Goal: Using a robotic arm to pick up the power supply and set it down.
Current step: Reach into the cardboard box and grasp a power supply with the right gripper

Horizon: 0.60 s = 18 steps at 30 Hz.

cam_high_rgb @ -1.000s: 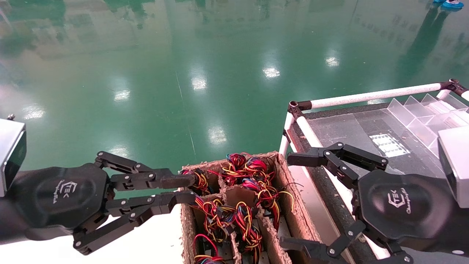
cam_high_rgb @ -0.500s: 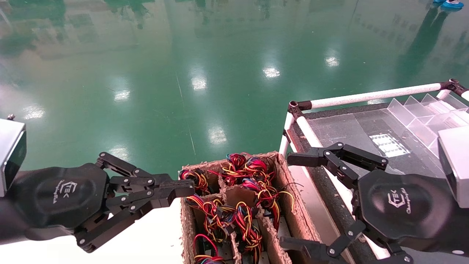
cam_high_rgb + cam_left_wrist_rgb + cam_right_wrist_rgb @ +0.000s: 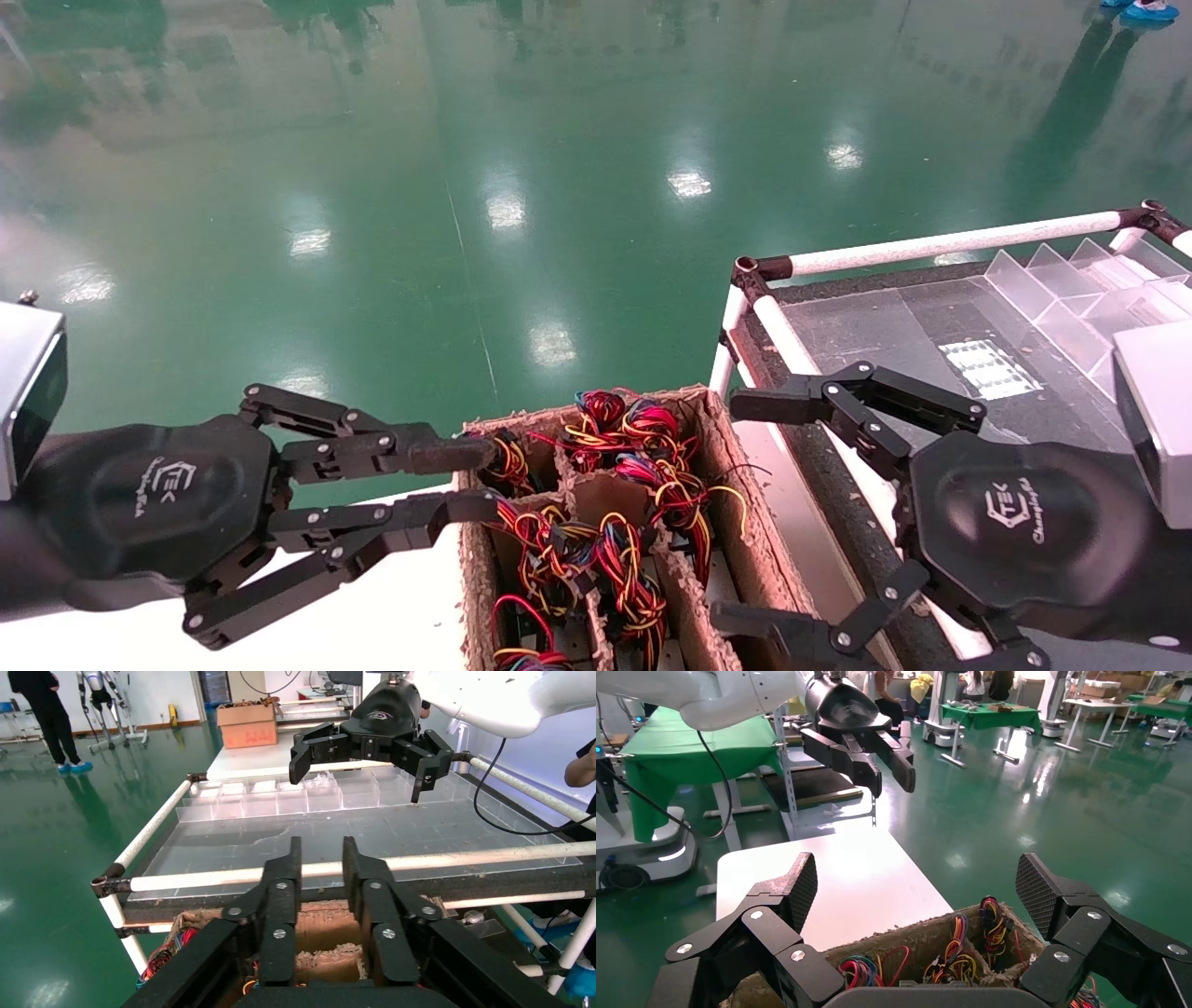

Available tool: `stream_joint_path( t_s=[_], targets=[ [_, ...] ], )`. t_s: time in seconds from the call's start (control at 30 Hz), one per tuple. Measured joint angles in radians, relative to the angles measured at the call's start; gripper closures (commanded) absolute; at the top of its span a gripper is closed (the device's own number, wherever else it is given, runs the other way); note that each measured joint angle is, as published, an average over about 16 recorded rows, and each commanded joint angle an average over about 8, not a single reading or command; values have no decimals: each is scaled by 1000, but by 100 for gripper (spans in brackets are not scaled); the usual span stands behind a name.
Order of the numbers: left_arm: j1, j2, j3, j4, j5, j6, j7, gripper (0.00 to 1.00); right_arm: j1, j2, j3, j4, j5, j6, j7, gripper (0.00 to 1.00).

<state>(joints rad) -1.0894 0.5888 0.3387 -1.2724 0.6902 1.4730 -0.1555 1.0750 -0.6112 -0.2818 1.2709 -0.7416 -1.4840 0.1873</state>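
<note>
Left hand [image 3: 470, 480] reopened, seemingly empty, beside wires [image 3: 610, 485]

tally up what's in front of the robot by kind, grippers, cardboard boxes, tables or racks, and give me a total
Grippers: 2, the left gripper and the right gripper, the left only slightly open and the right wide open above the box.
Cardboard divider boxes: 1, the cardboard divider box, holding bundles of coloured wires.
White tables: 1, the white table.
Pipe-framed racks: 1, the rack.
Total: 5.

Power supply bodies hidden beneath wire bundles [image 3: 615, 466], cardboard box [image 3: 745, 550] cut off at frame bottom
</note>
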Motion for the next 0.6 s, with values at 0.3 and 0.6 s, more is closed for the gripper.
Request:
stream_joint_path(
  t_s=[0.3,0.6],
  targets=[
    [0,0,0,0,0,0,0,0,30,-24,-32,-57,-75,38,9,0],
    [0,0,0,0,0,0,0,0,144,-122,-126,-209,-239,62,39,0]
  ],
)
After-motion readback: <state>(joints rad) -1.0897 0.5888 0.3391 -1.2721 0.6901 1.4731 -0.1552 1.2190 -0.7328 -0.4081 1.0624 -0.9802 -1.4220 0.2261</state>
